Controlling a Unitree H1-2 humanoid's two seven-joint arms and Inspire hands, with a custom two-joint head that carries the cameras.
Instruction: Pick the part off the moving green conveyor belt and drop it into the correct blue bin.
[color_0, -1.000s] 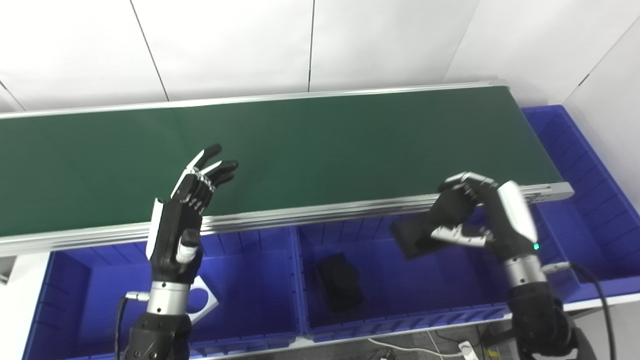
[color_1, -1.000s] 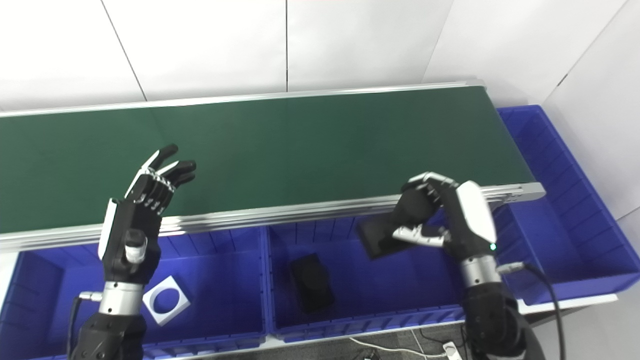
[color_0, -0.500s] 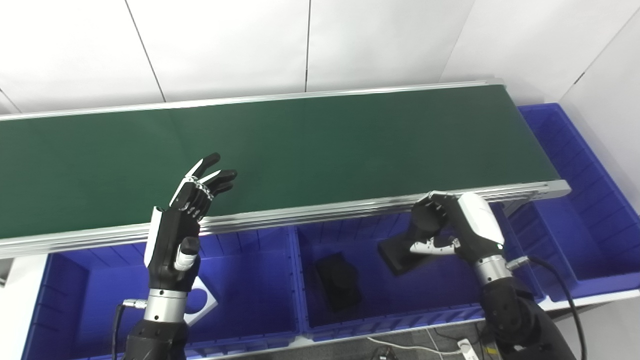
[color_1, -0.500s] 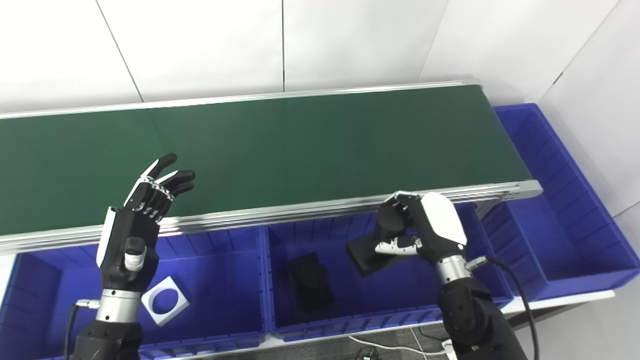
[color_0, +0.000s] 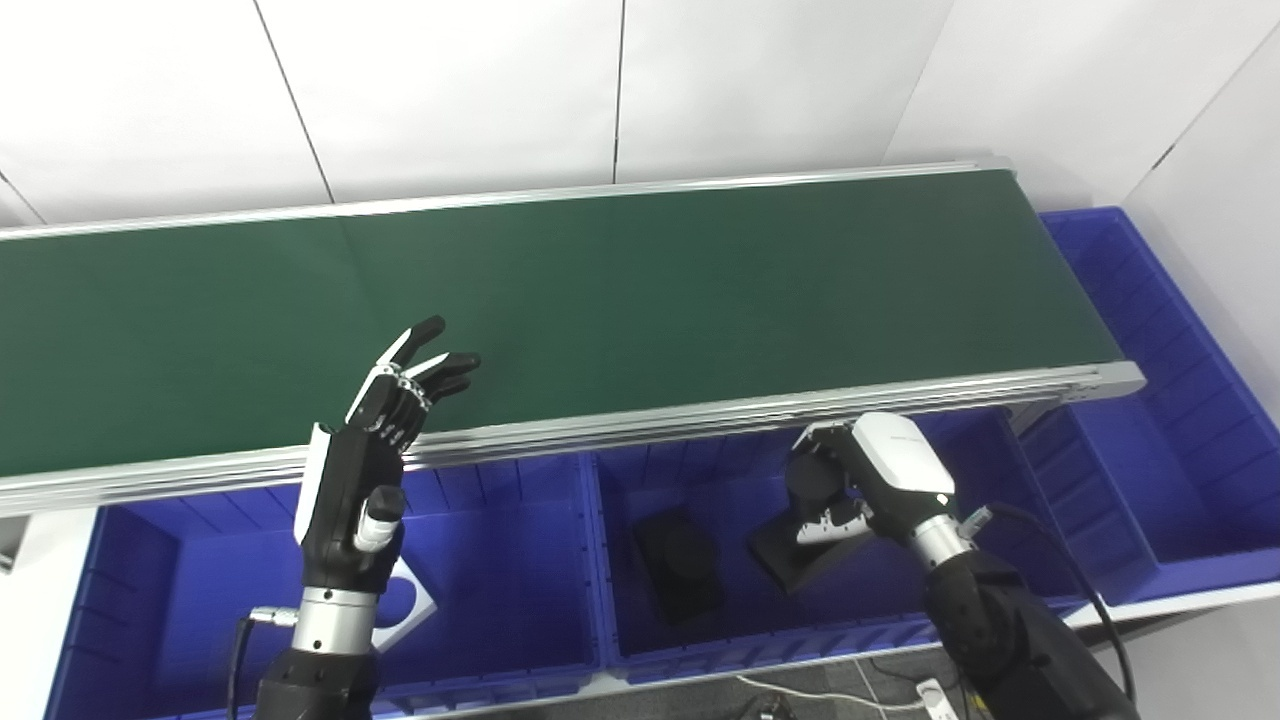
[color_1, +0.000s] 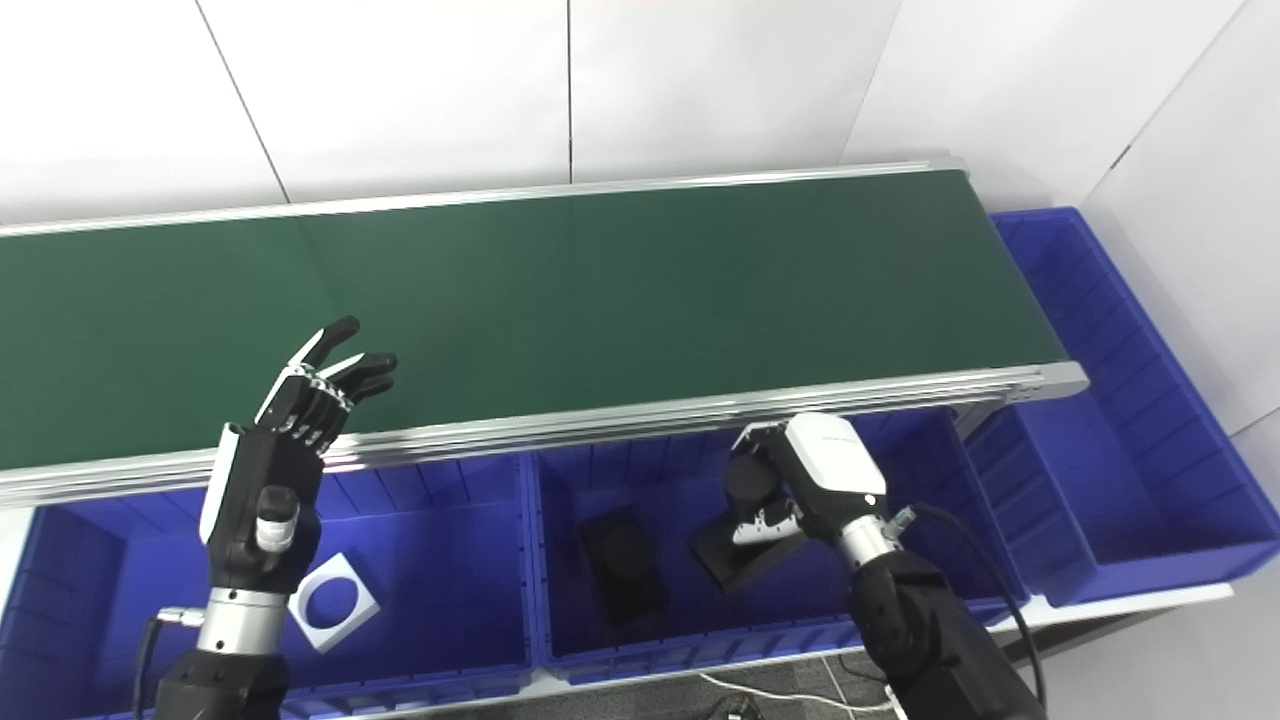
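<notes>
My right hand (color_0: 865, 480) is shut on a flat black rectangular part (color_0: 800, 553) and holds it tilted low inside the middle blue bin (color_0: 780, 630). Another black part (color_0: 680, 565) lies on that bin's floor to the left. The green conveyor belt (color_0: 620, 290) carries nothing in view. My left hand (color_0: 365, 460) is raised upright over the belt's near rail, open, fingers spread, holding nothing.
The left blue bin (color_0: 490, 600) holds a white square plate with a round hole (color_1: 330, 603), partly hidden by my left wrist. A long blue bin (color_0: 1170, 420) wraps the belt's right end. An aluminium rail (color_0: 700, 415) edges the belt above the bins.
My right hand has moved down and to the left with the black part, from the belt rail's height into the middle bin. The left hand has barely moved.
</notes>
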